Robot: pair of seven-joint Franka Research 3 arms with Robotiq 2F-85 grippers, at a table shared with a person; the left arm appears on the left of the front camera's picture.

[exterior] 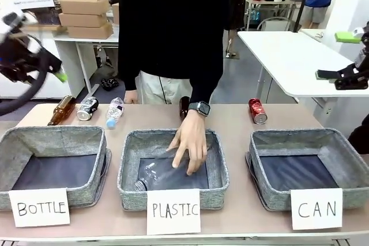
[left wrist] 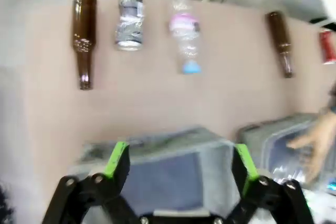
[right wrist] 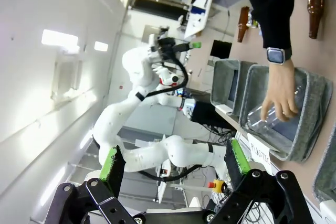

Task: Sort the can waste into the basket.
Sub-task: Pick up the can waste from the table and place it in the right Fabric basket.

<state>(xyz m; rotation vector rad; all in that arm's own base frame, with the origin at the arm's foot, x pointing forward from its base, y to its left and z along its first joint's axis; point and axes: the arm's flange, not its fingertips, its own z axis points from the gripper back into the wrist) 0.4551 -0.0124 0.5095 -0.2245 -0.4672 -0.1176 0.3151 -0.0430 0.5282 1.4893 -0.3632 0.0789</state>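
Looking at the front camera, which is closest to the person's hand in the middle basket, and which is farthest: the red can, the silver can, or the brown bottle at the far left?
From the person's hand:
1. Red can, to its right, near the CAN basket.
2. Silver can, to its left.
3. Brown bottle, farthest left, beside the silver can.

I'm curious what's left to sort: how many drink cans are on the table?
2. A silver can lies at the far left between a brown bottle and a clear plastic bottle; a red can lies behind the CAN basket. None seems hidden.
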